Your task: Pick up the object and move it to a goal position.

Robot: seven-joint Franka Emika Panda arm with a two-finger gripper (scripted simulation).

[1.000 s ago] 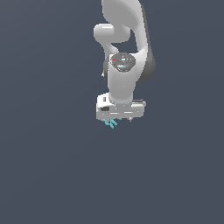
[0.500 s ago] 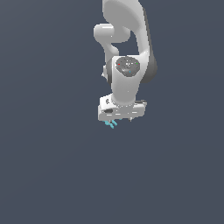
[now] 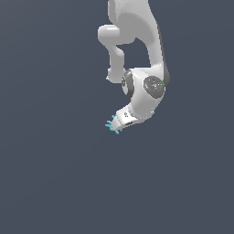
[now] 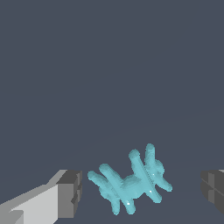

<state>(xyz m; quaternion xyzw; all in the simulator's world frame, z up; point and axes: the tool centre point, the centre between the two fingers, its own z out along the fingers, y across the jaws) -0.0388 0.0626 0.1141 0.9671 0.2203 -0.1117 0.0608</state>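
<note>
The object (image 3: 111, 126) is a tiny bright cyan thing of several crossed prongs. In the exterior view it sits right at the tip of my white gripper (image 3: 116, 122), which is tilted down toward the exterior view's left. In the wrist view the object (image 4: 131, 186) lies between my two dark fingertips (image 4: 70, 197), with a gap on each side. Neither pad touches it. The gripper (image 4: 141, 196) is open around it. I cannot tell from the plain background whether the object rests on the floor.
The white-grey arm (image 3: 144, 87) hangs down from the top of the exterior view. Everything else is a uniform dark grey-blue surface (image 3: 55, 183).
The wrist and hand have swung and tilted, so the gripper now points down toward the exterior view's left. The cyan object stays in about the same place at the fingertips.
</note>
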